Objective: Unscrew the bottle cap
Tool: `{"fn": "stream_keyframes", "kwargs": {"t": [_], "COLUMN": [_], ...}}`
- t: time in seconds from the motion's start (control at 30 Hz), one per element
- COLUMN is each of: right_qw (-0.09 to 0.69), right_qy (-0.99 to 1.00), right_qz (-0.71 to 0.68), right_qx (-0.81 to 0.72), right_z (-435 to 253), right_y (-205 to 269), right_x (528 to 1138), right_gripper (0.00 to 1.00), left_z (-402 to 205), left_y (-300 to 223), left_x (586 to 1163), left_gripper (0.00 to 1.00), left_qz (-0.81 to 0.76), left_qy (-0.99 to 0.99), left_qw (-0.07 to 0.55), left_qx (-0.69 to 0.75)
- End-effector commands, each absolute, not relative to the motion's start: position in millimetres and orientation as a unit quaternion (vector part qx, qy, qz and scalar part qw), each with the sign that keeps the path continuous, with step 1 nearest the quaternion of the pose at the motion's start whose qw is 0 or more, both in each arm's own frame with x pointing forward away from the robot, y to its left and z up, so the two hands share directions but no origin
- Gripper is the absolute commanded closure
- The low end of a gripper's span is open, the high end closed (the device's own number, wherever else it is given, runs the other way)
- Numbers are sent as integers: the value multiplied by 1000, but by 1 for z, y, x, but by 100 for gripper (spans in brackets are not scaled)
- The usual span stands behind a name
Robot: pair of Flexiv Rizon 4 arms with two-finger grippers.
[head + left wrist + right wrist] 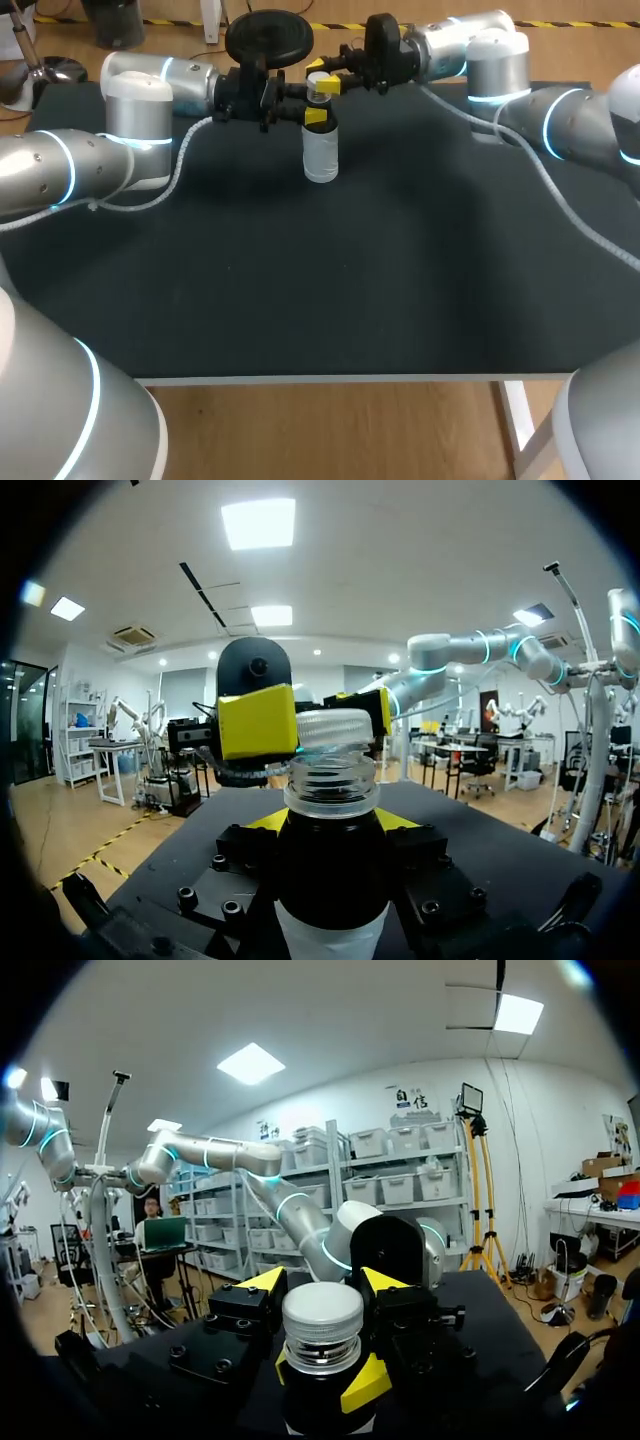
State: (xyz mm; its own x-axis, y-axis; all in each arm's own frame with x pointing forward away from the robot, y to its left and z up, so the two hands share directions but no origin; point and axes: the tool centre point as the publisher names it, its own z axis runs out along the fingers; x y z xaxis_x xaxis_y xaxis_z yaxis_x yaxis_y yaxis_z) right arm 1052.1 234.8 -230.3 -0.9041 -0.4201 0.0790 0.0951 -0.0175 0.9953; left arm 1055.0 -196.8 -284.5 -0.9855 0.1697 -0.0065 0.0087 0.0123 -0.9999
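Note:
A clear plastic bottle (321, 152) stands upright at the back middle of the black table (300, 290). My left gripper (316, 116) comes in from the left and is shut on the bottle's neck; in the left wrist view the bottle (330, 880) sits between the left gripper's (330, 825) fingers. The bare threaded neck (331, 778) shows, with the cap (335, 728) tilted just above it. My right gripper (320, 80) is shut on the cap (320, 88). In the right wrist view the cap (322, 1322) is held between the right gripper's (324, 1295) yellow tips.
Both arms meet over the back of the table. A pale cable (178, 172) hangs from the left arm onto the mat, and another cable (560, 195) trails from the right arm. The table's front edge (320, 378) lies far from the bottle.

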Motion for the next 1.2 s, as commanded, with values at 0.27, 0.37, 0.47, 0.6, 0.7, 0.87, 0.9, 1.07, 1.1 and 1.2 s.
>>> {"fn": "stream_keyframes", "kwargs": {"t": [0.27, 0.37, 0.47, 0.6, 0.7, 0.87, 0.9, 1.07, 1.1, 1.2], "right_qw": [249, 193, 152, 106, 68, 42, 38, 19, 12, -2], "right_qy": [-657, -669, -685, -699, -706, -718, -720, -727, -729, -739], "right_qz": [-664, -683, -690, -694, -699, -694, -692, -685, -683, -671], "right_qx": [256, 220, 180, 132, 86, 32, 22, -28, -36, -63], "right_z": [-213, -212, -219, -234, -249, -275, -281, -307, -310, -322], "right_y": [202, 179, 162, 139, 119, 99, 96, 81, 79, 75], "right_x": [1078, 1074, 1074, 1067, 1060, 1053, 1052, 1047, 1045, 1043], "right_gripper": [100, 100, 100, 100, 100, 100, 100, 100, 100, 100], "left_z": [-285, -285, -285, -285, -285, -285, -285, -285, -285, -285], "left_y": [-197, -197, -197, -197, -197, -197, -197, -197, -197, -197], "left_x": [1057, 1057, 1057, 1057, 1057, 1057, 1057, 1057, 1057, 1057], "left_gripper": [100, 100, 100, 100, 100, 100, 100, 100, 100, 100], "left_qz": [700, 700, 700, 700, 700, 700, 700, 700, 700, 700], "left_qy": [-709, -709, -709, -709, -709, -709, -709, -709, -709, -709], "left_qw": [59, 59, 59, 59, 59, 59, 59, 59, 59, 59], "left_qx": [-64, -64, -64, -64, -64, -64, -64, -64, -64, -64]}}
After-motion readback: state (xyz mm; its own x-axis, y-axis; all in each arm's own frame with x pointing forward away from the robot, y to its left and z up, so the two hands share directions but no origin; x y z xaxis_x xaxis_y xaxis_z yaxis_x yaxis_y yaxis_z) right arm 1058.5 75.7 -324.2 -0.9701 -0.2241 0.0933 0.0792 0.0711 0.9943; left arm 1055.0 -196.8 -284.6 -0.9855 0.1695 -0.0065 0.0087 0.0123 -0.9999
